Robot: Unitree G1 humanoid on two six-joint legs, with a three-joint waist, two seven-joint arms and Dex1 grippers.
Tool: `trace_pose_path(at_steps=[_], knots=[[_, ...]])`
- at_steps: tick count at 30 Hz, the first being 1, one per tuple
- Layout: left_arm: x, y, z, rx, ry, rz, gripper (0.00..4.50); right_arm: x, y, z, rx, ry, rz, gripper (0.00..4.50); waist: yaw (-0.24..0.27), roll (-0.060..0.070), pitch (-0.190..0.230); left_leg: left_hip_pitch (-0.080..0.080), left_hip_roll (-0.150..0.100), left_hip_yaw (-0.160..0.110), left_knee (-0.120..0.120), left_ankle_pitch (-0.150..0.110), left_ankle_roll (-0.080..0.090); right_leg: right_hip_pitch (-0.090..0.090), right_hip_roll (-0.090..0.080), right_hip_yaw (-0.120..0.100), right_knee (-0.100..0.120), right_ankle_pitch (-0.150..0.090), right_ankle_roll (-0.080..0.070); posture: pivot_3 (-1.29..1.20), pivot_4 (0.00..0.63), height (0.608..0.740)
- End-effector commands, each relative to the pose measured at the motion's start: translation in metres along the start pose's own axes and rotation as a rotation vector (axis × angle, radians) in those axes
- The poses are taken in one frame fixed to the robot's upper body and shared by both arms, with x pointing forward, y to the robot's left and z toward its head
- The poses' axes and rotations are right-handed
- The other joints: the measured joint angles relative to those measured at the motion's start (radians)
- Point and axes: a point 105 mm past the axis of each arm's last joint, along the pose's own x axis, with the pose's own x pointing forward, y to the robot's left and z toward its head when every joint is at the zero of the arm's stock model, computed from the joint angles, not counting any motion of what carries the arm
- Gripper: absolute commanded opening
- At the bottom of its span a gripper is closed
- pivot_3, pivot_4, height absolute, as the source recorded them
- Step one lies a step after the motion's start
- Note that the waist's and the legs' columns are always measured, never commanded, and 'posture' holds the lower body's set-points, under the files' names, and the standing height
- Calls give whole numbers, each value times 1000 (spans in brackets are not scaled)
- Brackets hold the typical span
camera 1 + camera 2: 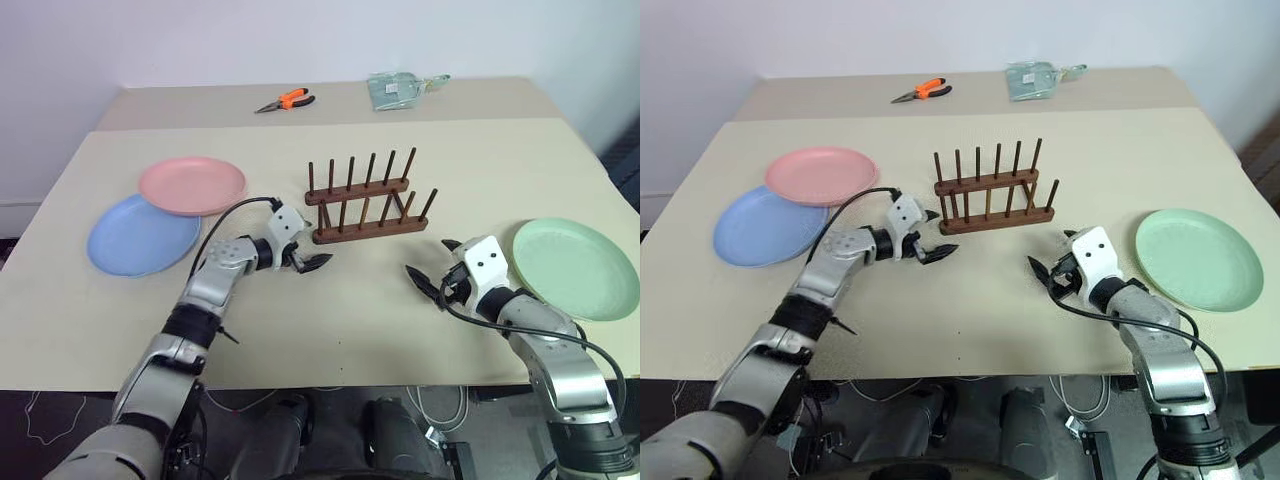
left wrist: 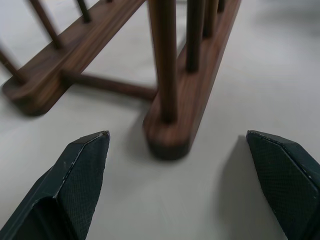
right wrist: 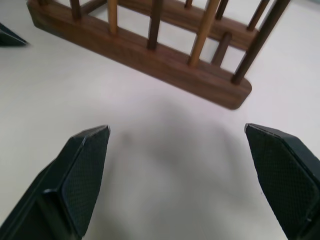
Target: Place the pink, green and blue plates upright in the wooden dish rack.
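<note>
The wooden dish rack [image 1: 368,199] stands empty at the table's middle. At the left, the pink plate [image 1: 192,185] lies flat, overlapping the far edge of the blue plate [image 1: 142,235]. Over on the right lies the green plate [image 1: 575,267], also flat. My left gripper [image 1: 305,253] is open, its tips just short of the rack's near-left end [image 2: 170,140], holding nothing. My right gripper [image 1: 432,272] is open and empty too, between the rack and the green plate, pointing toward the rack's near bar [image 3: 150,57].
Orange-handled pliers [image 1: 285,101] and a pale green packet [image 1: 395,89] lie on a second table surface at the back. Bare tabletop [image 1: 360,320] stretches in front of the rack between my two arms.
</note>
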Motion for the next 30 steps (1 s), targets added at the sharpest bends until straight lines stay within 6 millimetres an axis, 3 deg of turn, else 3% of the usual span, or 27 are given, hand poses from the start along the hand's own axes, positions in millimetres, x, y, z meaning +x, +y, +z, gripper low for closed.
trace_pose_path(at_steps=[1, 7, 8, 13, 17, 20, 21, 25, 28, 30], knots=[[15, -14, -12, 3, 36, -79, 3989, -8, 1, 9, -23, -25, -34, 4500, 2, -1, 0, 0, 0, 0, 0, 0, 1, 0, 0, 0, 0, 0, 0, 0, 150, 720], [22, -22, -11, 34, 24, -133, 1061, -14, -2, 8, -39, -11, -53, 4500, 14, -1, 0, 0, 0, 0, 3, 0, 2, 2, 1, 0, 0, 1, 2, 0, 150, 720], [21, -24, -12, 69, 27, -146, 755, -15, -4, 7, -52, -4, -55, 4500, 14, -1, 0, 0, 0, 0, 4, 0, 2, 2, 1, 0, 0, 1, 2, 0, 150, 720], [3, -40, -8, 129, -17, -246, 764, -25, -17, 2, -90, 36, -58, 4500, 9, -1, -1, 0, 0, 0, 3, -1, 4, 2, 1, 0, 0, 1, 3, 0, 150, 720], [-22, -60, -1, 177, -50, -379, 764, -41, -34, -9, -113, 90, -80, 4500, 6, -1, -1, 0, 0, 0, 2, -2, 5, 1, 1, 0, 0, 1, 3, 0, 150, 720], [-31, -62, -5, 139, -19, -406, 764, -48, -46, -14, -118, 111, -120, 4500, 9, -1, -1, 0, 0, 0, 3, -2, 5, 2, 1, 0, 0, 1, 2, 0, 150, 720], [-33, -62, -7, 127, -13, -405, 1829, -49, -48, -16, -118, 115, -127, 4500, 12, -1, -1, 0, 0, 0, 4, -2, 5, 2, 1, 0, 0, 1, 2, 0, 150, 720], [-39, -43, -19, 150, 60, -293, 3671, -50, -43, -21, -117, 127, -105, 4500, 14, -1, -1, 2, 0, 0, 6, -3, 3, 5, 0, 0, 0, 1, 2, 0, 150, 720], [-52, -30, -27, 109, 104, -219, 3671, -50, -39, -23, -109, 125, -86, 4500, 10, -1, -1, 2, 0, 0, 5, -3, 3, 5, 0, 1, 0, 0, 2, 0, 150, 720], [-67, -28, -35, 72, 137, -196, 3736, -50, -32, -24, -96, 125, -46, 3964, 4, -1, -1, 3, 0, 0, 5, -3, 3, 5, 0, 1, 0, 0, 2, 0, 150, 720]])
